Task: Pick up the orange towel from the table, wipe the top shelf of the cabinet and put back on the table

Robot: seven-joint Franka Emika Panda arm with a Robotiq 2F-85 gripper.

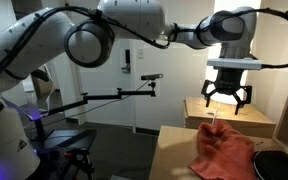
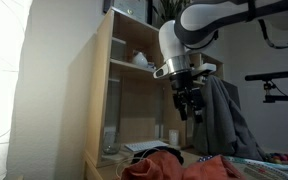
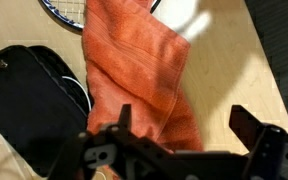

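Salmon-orange cloth fills my wrist view: the orange towel (image 3: 139, 70) lies rumpled on the pale worktop (image 3: 229, 70), beside a black bag (image 3: 24, 100). The jaws hang spread wide above it, gripping nothing, so I judge the pick-up step is in hand, with no grasp yet. The towel's long axis runs from the top of the wrist view down toward the jaws, leaning slightly. The next move calls for a straight descent onto a raised fold, then a firm close.
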